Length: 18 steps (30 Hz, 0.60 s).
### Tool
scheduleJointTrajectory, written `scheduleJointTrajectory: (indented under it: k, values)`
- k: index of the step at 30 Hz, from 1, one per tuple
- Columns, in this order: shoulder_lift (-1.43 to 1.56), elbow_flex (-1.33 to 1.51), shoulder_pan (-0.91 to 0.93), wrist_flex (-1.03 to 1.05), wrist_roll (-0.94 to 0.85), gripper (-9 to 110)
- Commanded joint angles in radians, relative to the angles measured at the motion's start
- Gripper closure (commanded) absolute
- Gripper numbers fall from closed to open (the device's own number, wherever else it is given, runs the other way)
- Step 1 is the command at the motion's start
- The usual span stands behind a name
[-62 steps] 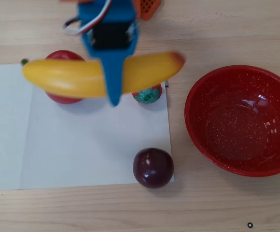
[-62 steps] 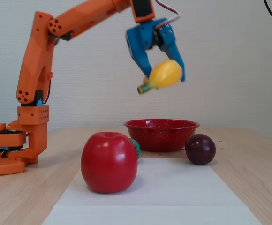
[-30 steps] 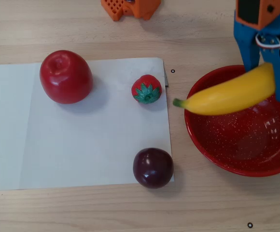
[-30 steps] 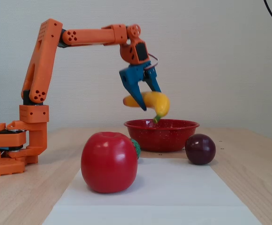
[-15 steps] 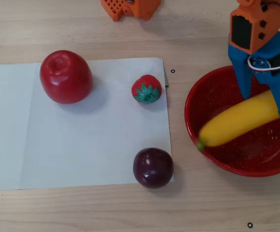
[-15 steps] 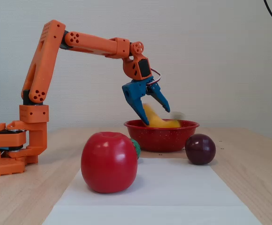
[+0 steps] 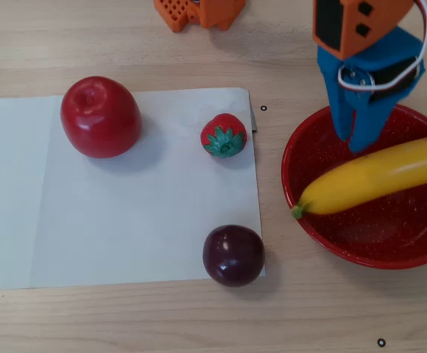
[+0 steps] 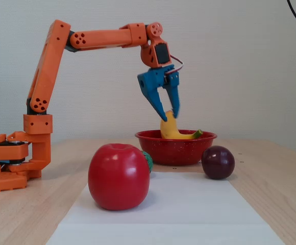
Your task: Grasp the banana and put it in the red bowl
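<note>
We see the banana lying in the red bowl, which sits at the right edge of the desk in the overhead view. It spans the bowl, its green stem resting on the rim nearest the paper sheet and its other end running out of that view. In the fixed view one end leans up against the bowl's far wall.

We judge the banana to be light, stiff and hollow plastic, with a glossy skin that would slide between hard jaws. If it had to be taken again, the thick middle, gripped across the curve, looks the safest hold; the tapering ends would squirt free.

The gripper hangs above the bowl, jaws pointing down and somewhat spread, holding nothing; the fixed view shows their tips just above the banana's raised end. The upper arm stands up from the base at the desk's far edge and the forearm reaches out level towards the bowl, wrist bent down.
</note>
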Motion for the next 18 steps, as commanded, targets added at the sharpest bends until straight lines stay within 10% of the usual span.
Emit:
scheduleJointTrajectory:
  k: [1,18]
  values:
    - [0.201,-0.124,-0.044,0.041,0.02,101]
    - [0.611,0.072,-0.262,0.141,-0.018,101]
